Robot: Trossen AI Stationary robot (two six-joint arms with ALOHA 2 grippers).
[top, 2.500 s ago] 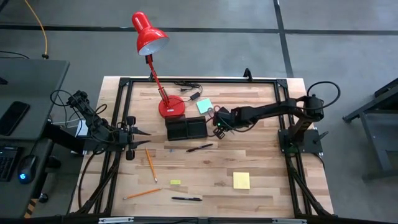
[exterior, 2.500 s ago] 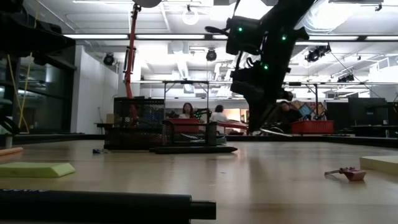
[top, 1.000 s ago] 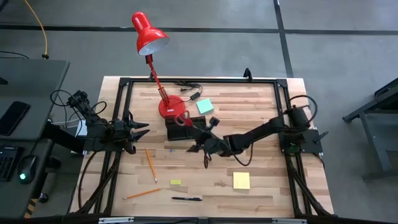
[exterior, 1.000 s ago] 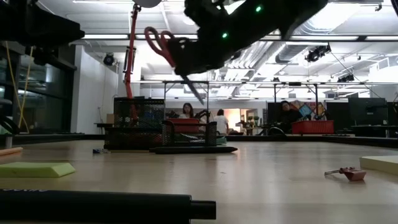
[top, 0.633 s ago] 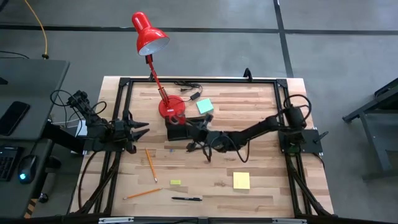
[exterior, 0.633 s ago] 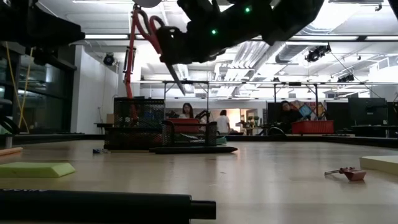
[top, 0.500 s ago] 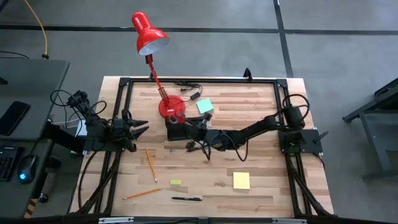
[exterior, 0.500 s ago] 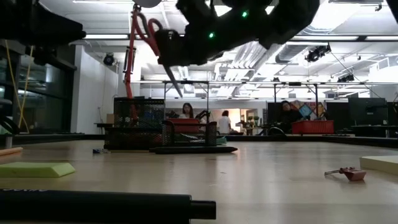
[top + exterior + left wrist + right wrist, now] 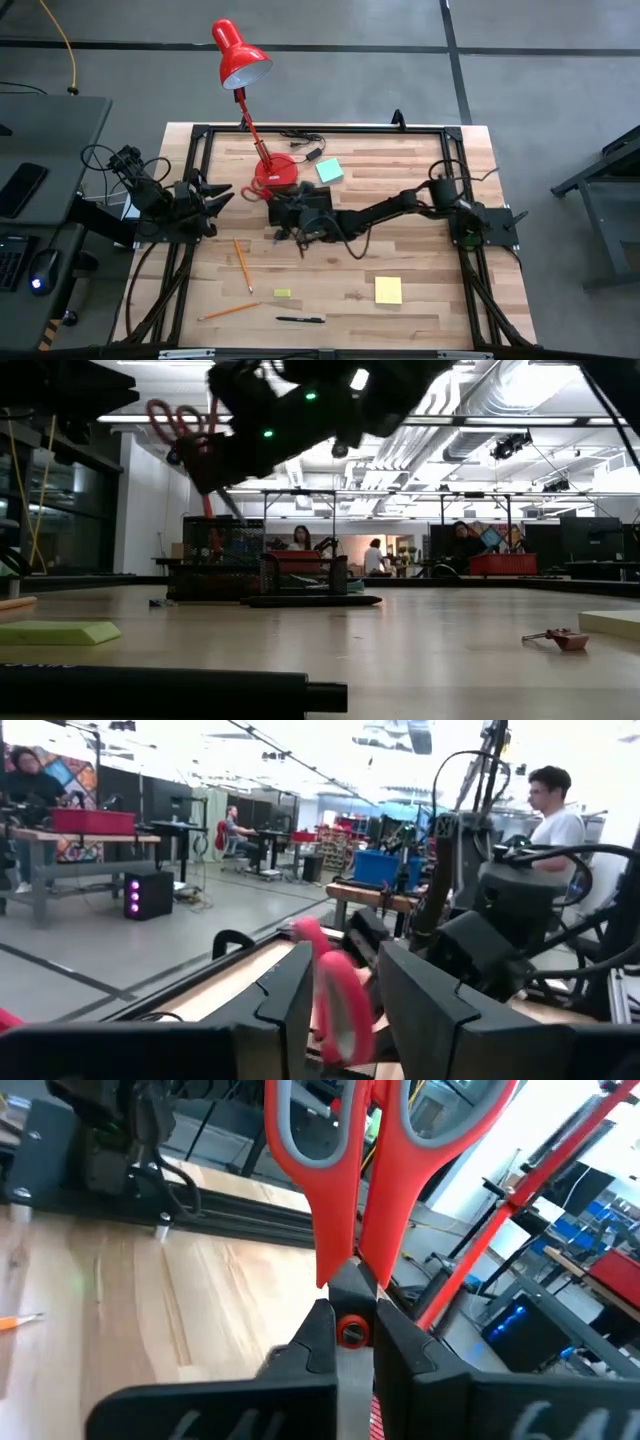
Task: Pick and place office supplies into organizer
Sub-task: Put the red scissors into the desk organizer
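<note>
Overhead, right gripper [image 9: 272, 197] fingers clamp scissors [image 9: 352, 1200], left gripper [image 9: 222, 196] fingers part open, handles between.

**Even light above, glare and blur down low**

The high view is evenly lit and sharp; the table [image 9: 400, 260] shows only soft, short shadows under the arms and the lamp [image 9: 240, 55]. The low view is strongly backlit: ceiling lights blow out to white, and the right arm with its scissors [image 9: 180, 420] reads mostly as a dark silhouette. The nearest pen [image 9: 150, 693] is a blurred black bar, and the near pad [image 9: 55, 631] is soft. In the left wrist view the ceiling glares white, and the fingers [image 9: 420, 1010] and red handles are out of focus. In the right wrist view the scissors are bright; the far room is hazy.
</note>
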